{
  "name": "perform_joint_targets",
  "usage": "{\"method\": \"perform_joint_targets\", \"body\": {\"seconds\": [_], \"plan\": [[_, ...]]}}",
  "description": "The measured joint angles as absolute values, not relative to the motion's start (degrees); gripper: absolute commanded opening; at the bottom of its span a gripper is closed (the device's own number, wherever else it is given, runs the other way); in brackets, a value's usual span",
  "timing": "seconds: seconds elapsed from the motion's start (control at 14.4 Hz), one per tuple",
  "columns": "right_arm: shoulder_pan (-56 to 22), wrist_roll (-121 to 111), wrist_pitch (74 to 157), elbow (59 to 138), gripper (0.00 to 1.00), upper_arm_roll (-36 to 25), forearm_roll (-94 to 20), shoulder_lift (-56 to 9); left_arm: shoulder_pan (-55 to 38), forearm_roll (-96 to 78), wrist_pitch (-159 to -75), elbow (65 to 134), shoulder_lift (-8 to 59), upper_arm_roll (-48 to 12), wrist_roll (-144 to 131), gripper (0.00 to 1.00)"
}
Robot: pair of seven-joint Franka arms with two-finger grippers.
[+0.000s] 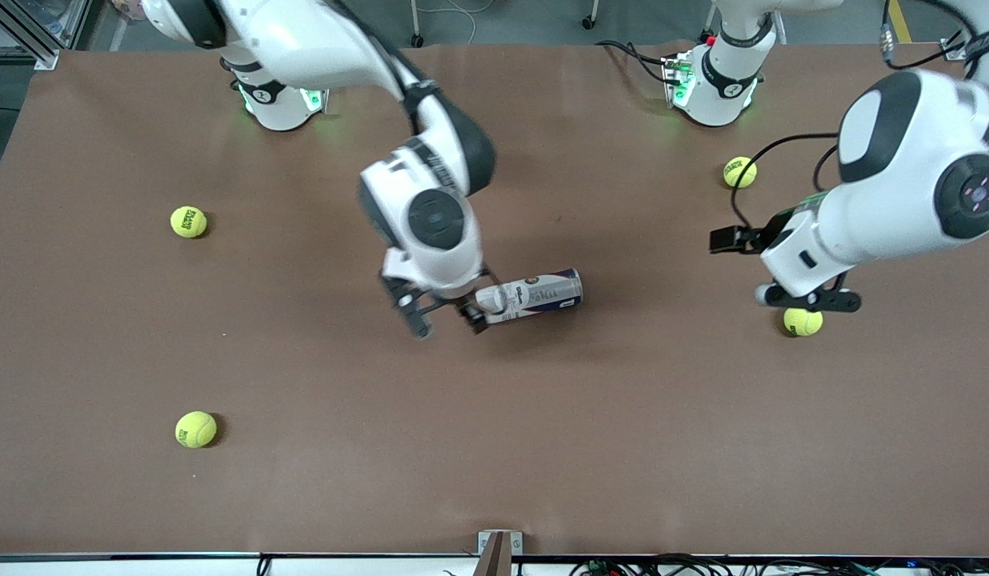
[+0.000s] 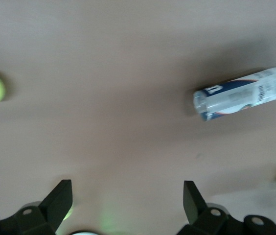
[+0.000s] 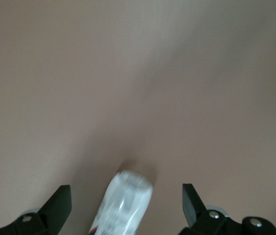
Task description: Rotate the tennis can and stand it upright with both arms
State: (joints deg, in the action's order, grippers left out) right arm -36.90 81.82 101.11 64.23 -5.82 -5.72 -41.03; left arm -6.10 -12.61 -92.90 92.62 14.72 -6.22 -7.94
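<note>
the tennis can lies on its side near the middle of the brown table, its long axis running roughly along the table, the dark-blue end toward the left arm's end and the clear end toward the right arm's; the right gripper is high over and short of that clear end, fingers spread wide with nothing between them, as the right wrist view shows the can lying well below and beyond the open fingers; the left gripper hovers over a tennis ball toward the left arm's end, well apart from the can, its fingers also wide open and holding nothing; its wrist view sees the can at a distance; other tennis balls lie scattered on the table.

the step in hand looks like the left arm's approach for the first grasp; the next move likely calls for closing squarely on the can's end without rolling it, while the right gripper moves away.
</note>
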Motion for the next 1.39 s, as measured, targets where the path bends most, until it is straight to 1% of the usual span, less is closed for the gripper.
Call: {"method": "perform_joint_targets", "body": {"seconds": [0.14,0.35,0.48,0.69,0.83,0.97,1.18,1.25,1.32,1.39], "plan": [[-31.16,67.87,98.45,65.20,1.00,-5.91,-5.89,-38.76,-5.79,-18.92,-98.89,98.17,15.10,-6.15,-7.94,1.00],[-22.60,46.30,97.97,70.52,1.00,-6.16,-5.88,-34.90,-5.73,-32.79,-110.94,108.89,15.45,-6.31,-6.49,1.00],[-18.04,35.43,97.97,73.76,1.00,-6.28,-5.54,-32.53,-5.68,-40.09,-117.02,112.89,16.40,-7.88,-5.64,1.00],[-12.28,20.22,97.94,78.13,1.00,-6.39,-2.91,-28.54,-5.82,-51.74,-127.24,115.71,19.84,-12.59,-2.19,1.00],[-9.00,11.96,97.69,79.67,1.00,-6.43,-2.14,-26.31,-6.11,-60.13,-131.90,116.68,23.16,-14.82,4.60,1.00],[-5.33,4.61,97.18,80.37,1.00,-6.46,-1.98,-24.66,-6.22,-66.74,-133.96,117.19,26.54,-15.74,12.42,1.00],[-0.50,-1.24,96.34,80.66,1.00,-6.47,-1.95,-22.99,-6.16,-72.32,-134.91,117.35,30.33,-15.80,19.67,1.00],[0.49,-2.12,96.21,80.66,1.00,-6.46,-1.95,-22.67,-6.28,-74.06,-135.03,117.35,31.09,-15.88,21.28,0.96],[1.08,-2.50,96.19,80.66,1.00,-6.45,-1.94,-22.51,-6.60,-75.89,-135.20,117.35,31.60,-16.00,22.54,0.84],[1.36,-2.60,96.20,80.65,1.00,-6.45,-1.89,-22.43,-7.10,-77.65,-135.46,117.36,31.95,-16.11,23.68,0.68]]}}
